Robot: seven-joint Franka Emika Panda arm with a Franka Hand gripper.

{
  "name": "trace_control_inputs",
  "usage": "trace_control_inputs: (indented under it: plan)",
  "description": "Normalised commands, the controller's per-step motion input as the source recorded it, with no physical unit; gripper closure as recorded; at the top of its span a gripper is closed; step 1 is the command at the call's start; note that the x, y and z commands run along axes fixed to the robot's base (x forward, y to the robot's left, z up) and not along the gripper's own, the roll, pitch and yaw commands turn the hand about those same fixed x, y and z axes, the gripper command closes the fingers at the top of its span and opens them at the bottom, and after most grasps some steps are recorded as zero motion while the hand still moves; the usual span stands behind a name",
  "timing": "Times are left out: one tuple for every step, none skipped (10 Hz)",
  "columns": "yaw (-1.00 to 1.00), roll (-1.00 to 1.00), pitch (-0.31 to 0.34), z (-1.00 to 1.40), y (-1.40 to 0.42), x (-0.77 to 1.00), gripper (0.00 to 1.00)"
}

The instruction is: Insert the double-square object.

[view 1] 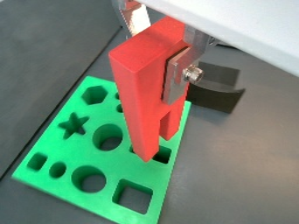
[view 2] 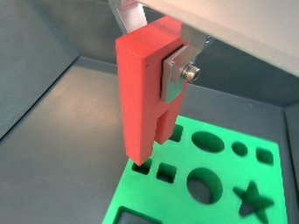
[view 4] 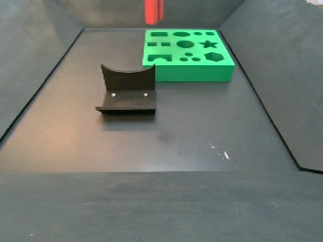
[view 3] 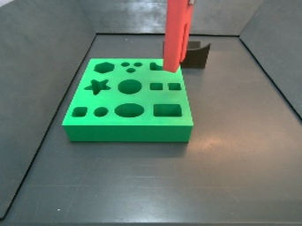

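My gripper [view 1: 152, 52] is shut on the double-square object [view 1: 142, 96], a long red-coral bar that hangs upright with its two square legs pointing down. A silver finger [view 1: 176, 77] presses its side; both wrist views show this [view 2: 152, 48]. The green block [view 1: 59, 144] with shaped holes lies below. The legs' tips are at the block's pair of small square holes [view 2: 167, 172], near one edge; I cannot tell whether they have entered. In both side views the bar [view 3: 177, 35] [view 4: 153, 11] stands over the block [view 3: 130, 128] [view 4: 190, 74], and the gripper is out of frame.
The dark fixture [view 4: 127, 92] with a curved notch stands on the dark floor beside the green block, close behind the bar in a side view [view 3: 199, 55] and a wrist view [view 1: 216, 92]. Grey walls enclose the floor.
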Motion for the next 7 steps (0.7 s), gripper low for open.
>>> trace_control_inputs:
  plan:
    - [-0.90,-0.12,-0.001,-0.07,0.02,0.16,1.00]
    - [-1.00,-0.08,0.000,-0.15,0.00,0.11,1.00]
    - [-1.00,-0.04,0.000,-0.20,0.00,0.00,1.00]
    - [-1.00,-0.04,0.000,-0.20,0.00,0.00,1.00]
    - [-1.00,-0.04,0.000,-0.21,0.00,0.00,1.00]
    - [-1.00,-0.04,0.000,-0.21,0.00,0.00,1.00]
    - [-1.00,-0.04,0.000,-0.21,0.00,0.00,1.00]
